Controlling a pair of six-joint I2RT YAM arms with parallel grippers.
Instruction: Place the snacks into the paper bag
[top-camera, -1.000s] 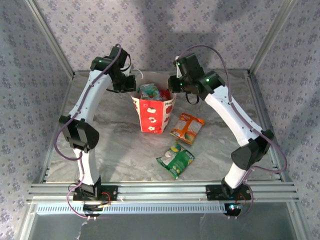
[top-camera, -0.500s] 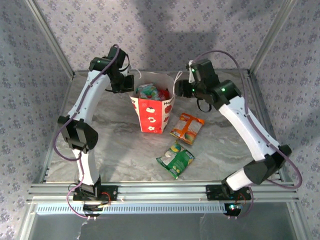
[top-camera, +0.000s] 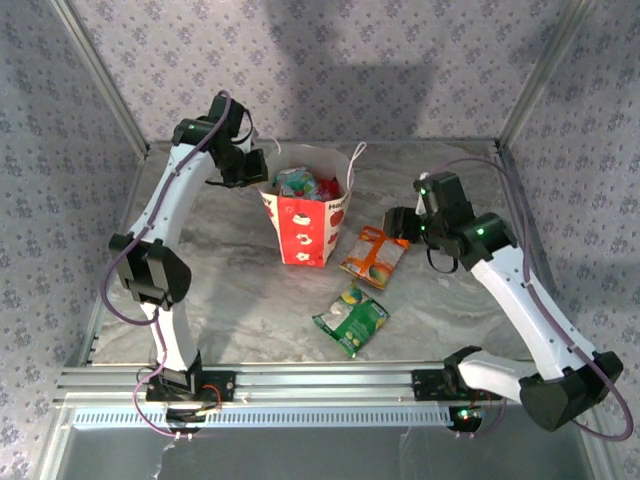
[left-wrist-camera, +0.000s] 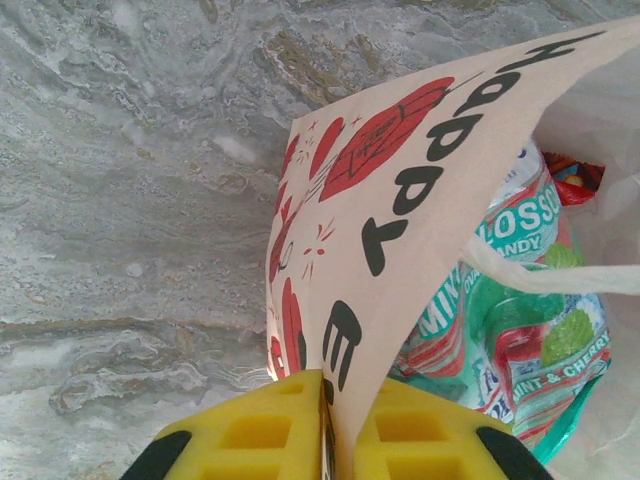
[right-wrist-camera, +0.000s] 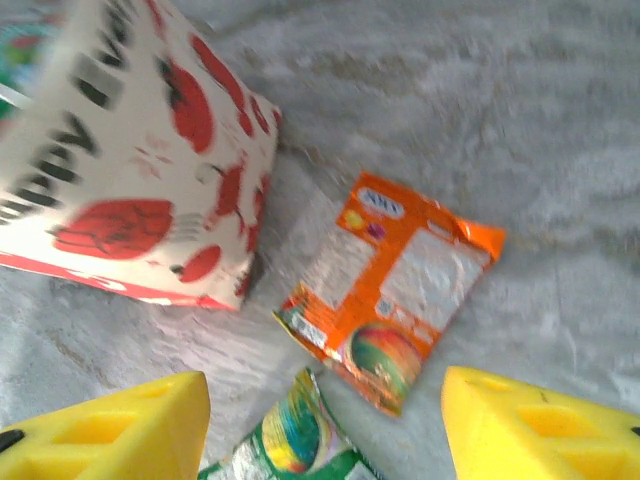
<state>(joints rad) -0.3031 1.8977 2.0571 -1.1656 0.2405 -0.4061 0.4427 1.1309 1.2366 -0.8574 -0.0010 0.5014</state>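
Paper bag stands upright on the marble surface, its rim clamped by the left gripper. A teal mint packet and perhaps a red packet lie inside. Right gripper, jaws apart, hangs above the orange packet, near the green packet.

The right tool has drawn back from the right rim of the paper bag toward the right edge of the tabletop. It now hangs just right of the orange packet, jaws parted wider than before. The bag's right string handle, earlier hidden at that tool, now stands free, and the right arm's elbow has swung toward the near right corner.
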